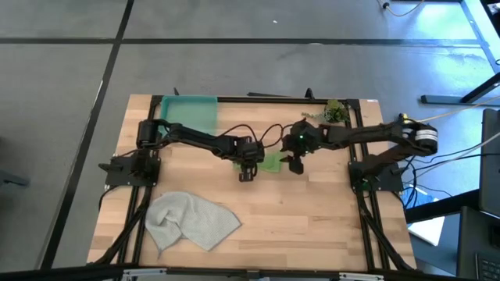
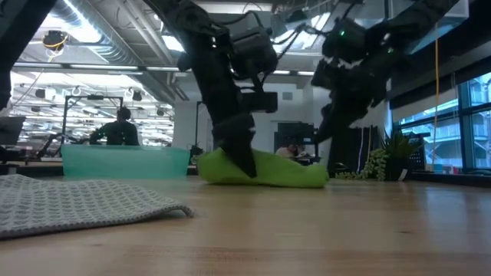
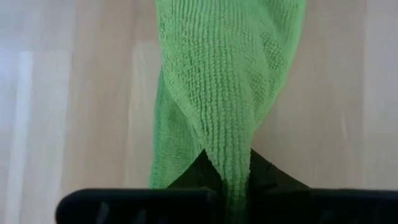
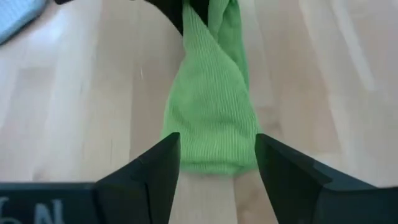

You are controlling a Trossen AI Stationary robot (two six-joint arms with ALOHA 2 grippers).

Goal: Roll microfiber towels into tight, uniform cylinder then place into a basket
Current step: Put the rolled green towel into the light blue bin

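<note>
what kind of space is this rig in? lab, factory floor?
Likely a robotics lab or open workshop. Past the wooden table the low view shows exposed ceiling ducts with strip lights, a person at a far workbench, and large windows. The floor is bare grey.

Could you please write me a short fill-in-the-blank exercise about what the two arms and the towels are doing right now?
1. The left tool is shut on the ____ towel.
2. The right tool stands ____ around that towel's other end.
3. The grey towel lies ____ the basket.
4. The bunched towel rests on the ____.

Missing words: green; open; outside; table
</note>
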